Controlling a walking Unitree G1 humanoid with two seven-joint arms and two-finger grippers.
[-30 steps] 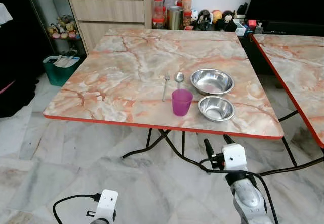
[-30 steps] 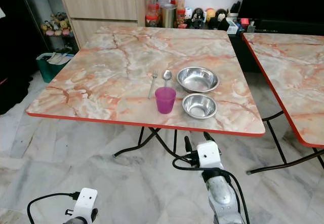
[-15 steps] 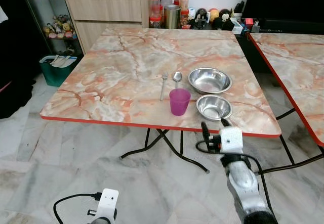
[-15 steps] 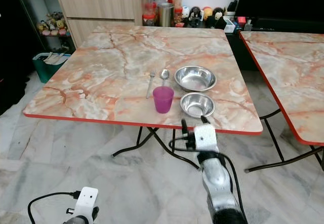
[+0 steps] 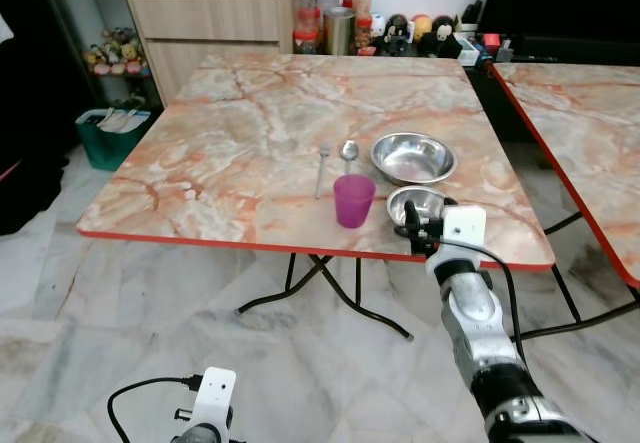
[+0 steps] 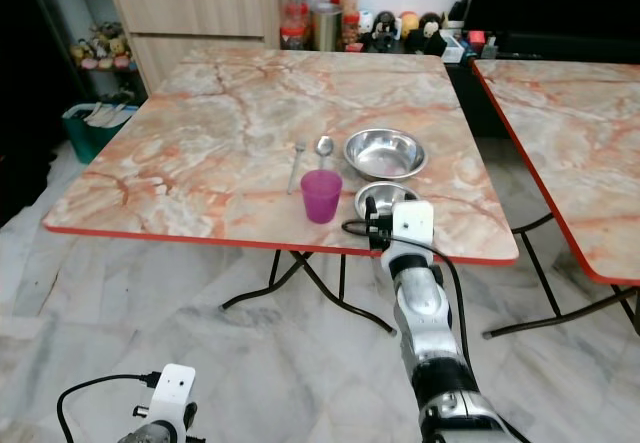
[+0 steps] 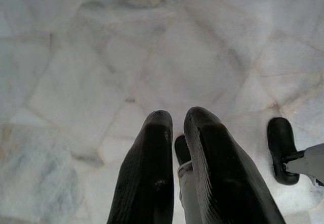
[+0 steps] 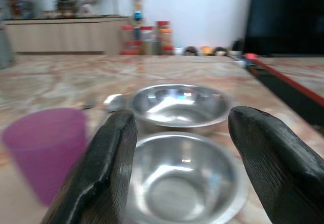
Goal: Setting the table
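Right pincer, fingers apart, at the small bowl, purple cup at its 9 o'clock; left pincer together.

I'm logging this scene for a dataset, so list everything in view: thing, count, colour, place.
Table: one, orange marble top.
Second table: one, same marble, to the right.
Large bowl: one, steel, right of the spoon.
Small bowl: one, steel, near edge.
Cup: one, purple, left of the small bowl.
Fork: one, silver, behind the cup.
Spoon: one, silver, beside the fork.
Bin: one, green, floor left.
Right end effector: open, facing the small bowl.
Left end effector: hangs low over the floor.
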